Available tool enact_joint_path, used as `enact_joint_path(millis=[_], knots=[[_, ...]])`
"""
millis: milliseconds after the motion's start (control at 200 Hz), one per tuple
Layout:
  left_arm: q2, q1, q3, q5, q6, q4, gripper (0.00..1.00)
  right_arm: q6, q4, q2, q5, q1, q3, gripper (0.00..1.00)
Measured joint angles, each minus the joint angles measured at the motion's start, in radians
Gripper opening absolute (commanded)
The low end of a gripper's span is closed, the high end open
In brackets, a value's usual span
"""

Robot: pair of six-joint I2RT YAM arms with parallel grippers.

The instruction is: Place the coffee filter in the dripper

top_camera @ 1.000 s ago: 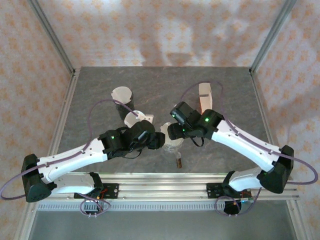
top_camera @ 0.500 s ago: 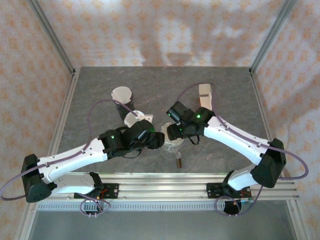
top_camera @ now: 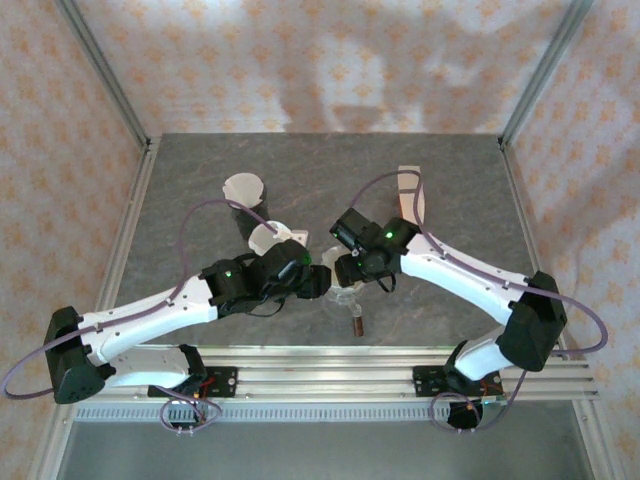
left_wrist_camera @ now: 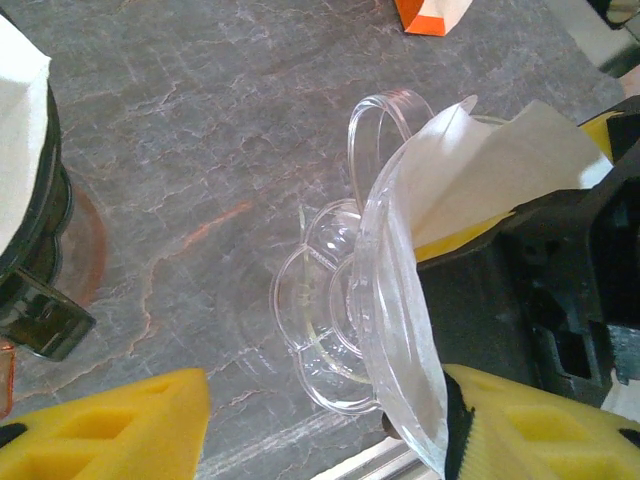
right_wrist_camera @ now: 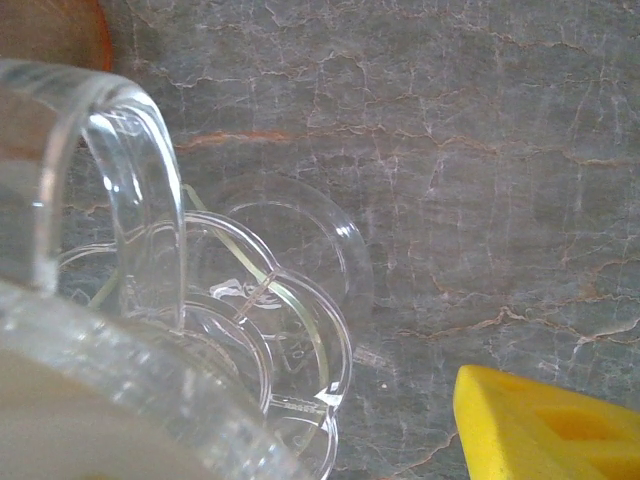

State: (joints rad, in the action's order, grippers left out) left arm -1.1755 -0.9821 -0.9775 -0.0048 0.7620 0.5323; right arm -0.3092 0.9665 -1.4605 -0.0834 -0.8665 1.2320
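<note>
The clear plastic dripper (left_wrist_camera: 395,300) stands on a clear glass server between both grippers, its handle (left_wrist_camera: 375,115) pointing away. The white coffee filter (left_wrist_camera: 490,170) sits inside its cone, sticking out past the rim. My left gripper (left_wrist_camera: 320,425) is open, and one yellow finger (left_wrist_camera: 540,425) is against the dripper's rim while the other (left_wrist_camera: 110,425) is well apart. My right gripper (top_camera: 347,268) reaches in from the opposite side. One of its fingers (right_wrist_camera: 545,425) hangs over bare table beside the dripper (right_wrist_camera: 150,370). The other is hidden behind the cloudy wall.
Two black stands topped with white paper filters (top_camera: 245,190) (top_camera: 268,237) are at the back left, the nearer one close to my left wrist (left_wrist_camera: 25,200). An orange-and-white packet (top_camera: 410,195) lies at the back right. The glass server's brown handle points to the front rail.
My right arm has swung, and its wrist has shifted a little to the left, closer over the dripper. My left arm has hardly moved.
</note>
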Motion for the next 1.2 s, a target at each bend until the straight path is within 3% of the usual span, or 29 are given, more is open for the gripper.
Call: enact_joint_path(millis=[145,545,1201], knots=[[0.005,0.010,0.010,0.000,0.005,-0.009,0.76,0.000,-0.009,-0.004,-0.003,0.000,-0.013,0.69],[0.023,0.023,0.029,0.003,0.011,-0.040,0.83,0.008,-0.010,-0.006,-0.003,-0.002,-0.013,0.69],[0.000,0.023,0.032,0.005,0.023,-0.047,0.68,0.007,-0.010,-0.006,0.008,-0.012,-0.010,0.69]])
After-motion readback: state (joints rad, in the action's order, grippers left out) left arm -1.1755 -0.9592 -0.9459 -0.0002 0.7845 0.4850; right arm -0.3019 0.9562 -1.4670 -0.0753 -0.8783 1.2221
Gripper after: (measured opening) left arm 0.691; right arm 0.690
